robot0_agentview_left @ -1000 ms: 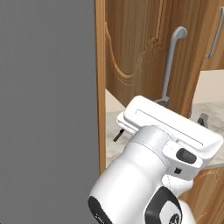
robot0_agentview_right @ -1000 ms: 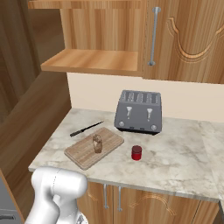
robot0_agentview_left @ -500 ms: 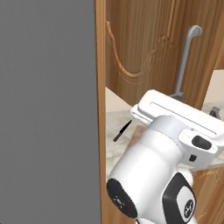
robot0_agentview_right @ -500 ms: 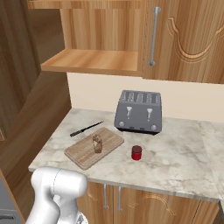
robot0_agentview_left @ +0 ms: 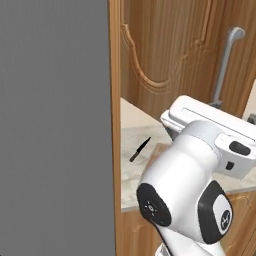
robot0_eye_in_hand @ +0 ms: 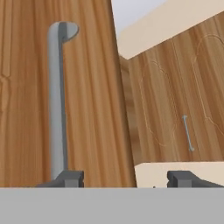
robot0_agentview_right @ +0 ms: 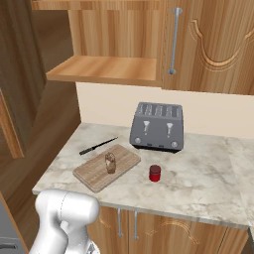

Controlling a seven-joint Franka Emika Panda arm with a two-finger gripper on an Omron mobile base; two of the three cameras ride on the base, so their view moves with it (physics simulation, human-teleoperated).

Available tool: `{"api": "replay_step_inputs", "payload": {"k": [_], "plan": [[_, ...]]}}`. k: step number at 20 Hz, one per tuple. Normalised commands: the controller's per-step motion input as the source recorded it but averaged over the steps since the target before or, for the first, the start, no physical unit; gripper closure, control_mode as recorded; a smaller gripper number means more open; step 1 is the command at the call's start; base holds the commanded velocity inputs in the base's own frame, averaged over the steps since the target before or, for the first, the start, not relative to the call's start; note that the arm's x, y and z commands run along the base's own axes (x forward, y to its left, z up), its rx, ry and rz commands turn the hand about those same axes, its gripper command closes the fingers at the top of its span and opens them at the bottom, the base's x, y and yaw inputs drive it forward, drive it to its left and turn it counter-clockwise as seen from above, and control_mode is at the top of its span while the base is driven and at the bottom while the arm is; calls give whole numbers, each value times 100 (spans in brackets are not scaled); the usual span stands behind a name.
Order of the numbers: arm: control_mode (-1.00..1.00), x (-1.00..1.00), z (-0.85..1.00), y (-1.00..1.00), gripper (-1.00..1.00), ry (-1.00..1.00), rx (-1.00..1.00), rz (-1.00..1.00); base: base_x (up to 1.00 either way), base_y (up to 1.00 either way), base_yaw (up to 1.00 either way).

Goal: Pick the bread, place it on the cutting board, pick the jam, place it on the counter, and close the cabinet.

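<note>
up close, the end effector [robot0_eye_in_hand: 124, 178] faces the cabinet door [robot0_eye_in_hand: 87, 96], jaws apart and empty, its silver handle [robot0_eye_in_hand: 57, 100] at 11 o'clock above one fingertip; whether they touch is unclear.

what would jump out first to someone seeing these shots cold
Probably the open cabinet door swung out over the counter, its long silver handle close ahead of the gripper. Next, the bread standing on the cutting board, with the red jam jar beside it in front of the toaster.
</note>
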Motion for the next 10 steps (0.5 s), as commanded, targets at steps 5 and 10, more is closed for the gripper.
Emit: {"api": "replay_step_inputs", "payload": {"k": [5,10], "plan": [[-100,53,0,-20,-100,0,0,0,0,0,0],[-100,55,0,-13,-100,0,0,0,0,0,0]]}}
